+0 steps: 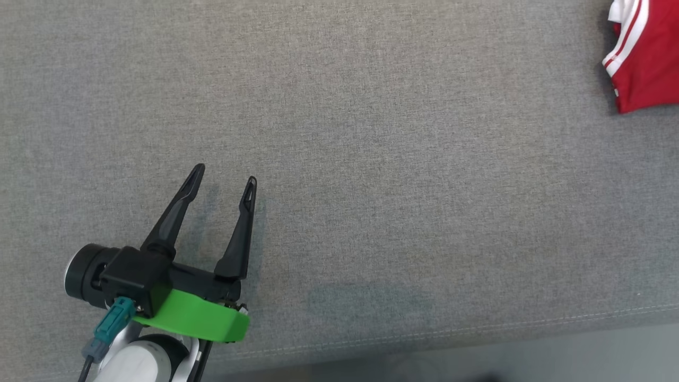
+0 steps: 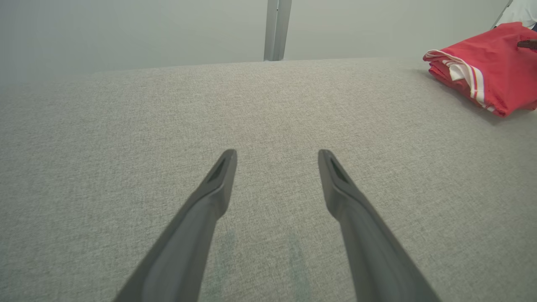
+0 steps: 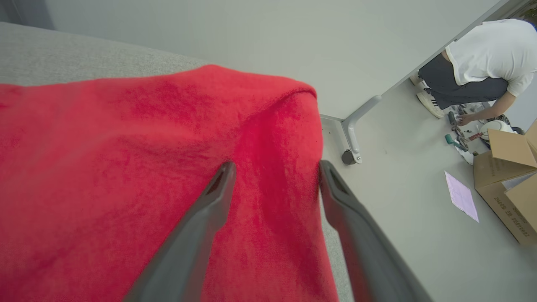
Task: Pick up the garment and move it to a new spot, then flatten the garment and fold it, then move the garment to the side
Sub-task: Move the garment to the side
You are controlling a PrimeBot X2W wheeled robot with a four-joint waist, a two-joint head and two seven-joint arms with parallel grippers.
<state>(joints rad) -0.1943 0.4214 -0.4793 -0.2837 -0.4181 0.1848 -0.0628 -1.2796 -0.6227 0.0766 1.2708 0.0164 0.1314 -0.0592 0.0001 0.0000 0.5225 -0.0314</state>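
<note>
1. The garment (image 1: 644, 58), red with white stripes, lies folded into a compact bundle on the grey fabric-covered worktop (image 1: 371, 159), far over toward its right edge and away from the near edge. The rest of the cloth surface is bare.
2. The right gripper (image 3: 277, 164) hangs directly over the garment. Its jaws stand apart with red cloth beneath and between them, and the outer finger is close to the worktop's right edge. I cannot tell whether the fingers touch the fabric, but nothing is pinched.
3. The left gripper (image 1: 225, 174) sits by the near edge toward the left, well apart from the garment. Its jaws are also spread wide and hold nothing, and it points across the bare worktop.
4. My judgement is that the last step, moving the garment to the side, is in hand and all but finished. The bundle is folded, set aside, and no longer clamped.
5. The next move probably calls for lifting the right gripper straight up and clear with the jaws kept apart. That way no fingertip snags a layer and drags the fold open or pulls the bundle over the edge.
6. Beyond the right edge, a person (image 3: 482, 63) crouches on the floor (image 3: 398, 188) beside cardboard boxes (image 3: 507, 184), well away from the arm.
</note>
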